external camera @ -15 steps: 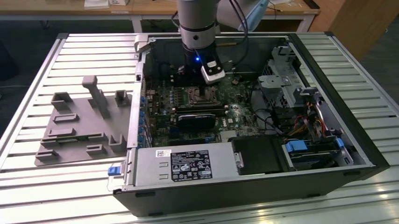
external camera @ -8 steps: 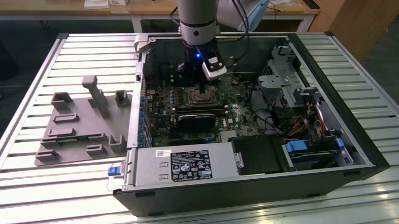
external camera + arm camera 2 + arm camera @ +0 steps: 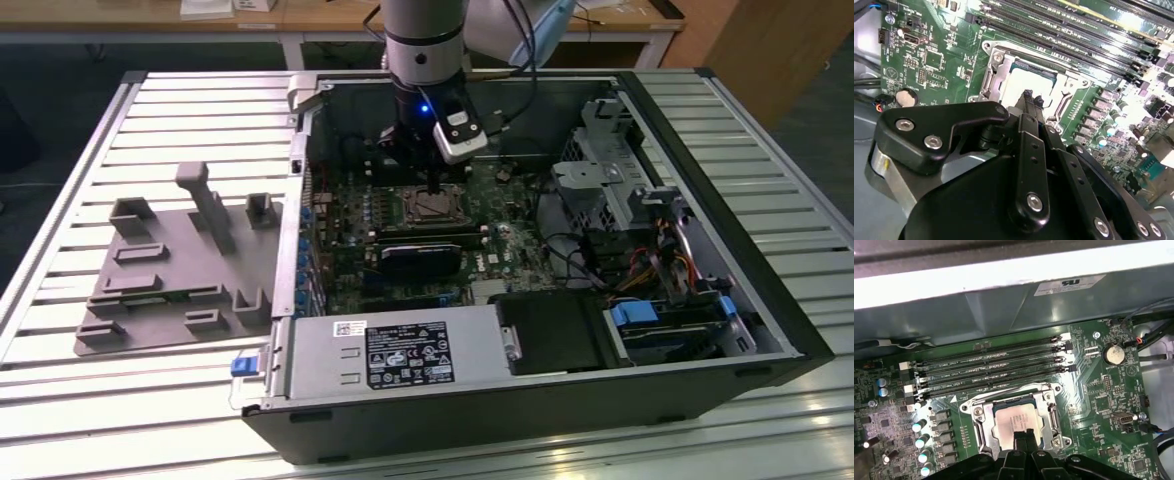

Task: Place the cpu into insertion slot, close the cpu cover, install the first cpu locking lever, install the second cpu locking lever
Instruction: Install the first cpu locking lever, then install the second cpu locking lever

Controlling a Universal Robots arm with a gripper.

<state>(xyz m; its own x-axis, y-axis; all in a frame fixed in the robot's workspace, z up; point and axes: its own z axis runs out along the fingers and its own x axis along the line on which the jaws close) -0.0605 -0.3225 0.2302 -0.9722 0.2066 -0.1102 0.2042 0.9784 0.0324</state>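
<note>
One hand (image 3: 1030, 96), fingers pinched together and holding nothing, hangs upright just above the cpu (image 3: 1015, 420).

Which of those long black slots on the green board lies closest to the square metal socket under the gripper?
The last memory slot of the four parallel ones, running right along the edge of the insertion slot; the other three lie farther off, toward the case wall.

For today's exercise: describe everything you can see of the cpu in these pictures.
The cpu is a small flat square chip with a pale silvery metal top. It lies level in the insertion slot on the green board, framed by the slot's metal rim, beside the long memory slots. The end effector hangs right over its near edge; whether they touch cannot be told.
</note>
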